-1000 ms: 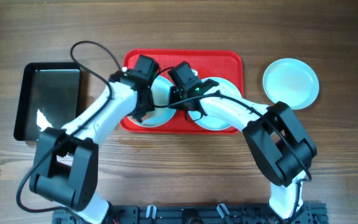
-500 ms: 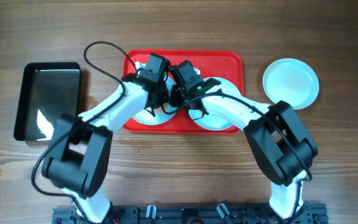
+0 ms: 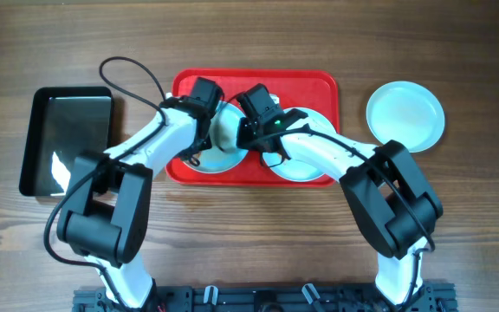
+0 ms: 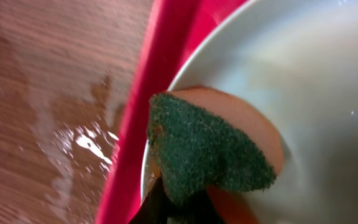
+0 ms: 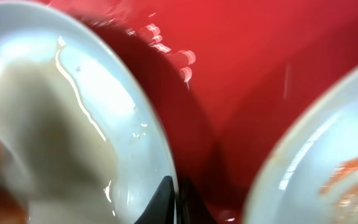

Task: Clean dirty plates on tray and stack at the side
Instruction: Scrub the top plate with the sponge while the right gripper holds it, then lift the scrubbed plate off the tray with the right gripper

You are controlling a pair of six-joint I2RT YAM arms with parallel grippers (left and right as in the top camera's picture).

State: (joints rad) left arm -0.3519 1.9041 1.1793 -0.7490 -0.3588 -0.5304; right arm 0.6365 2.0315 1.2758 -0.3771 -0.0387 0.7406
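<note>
White arm links [image 3: 150, 140] on both sides; bulky black joint housings [image 3: 392, 204]; looping black cable [image 3: 125, 60]; small green LED [image 3: 277, 122] near right wrist.

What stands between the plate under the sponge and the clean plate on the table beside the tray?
Between the scrubbed plate and the clean plate lie the second dirty plate, with the right arm over it, and the tray's raised rim.
</note>
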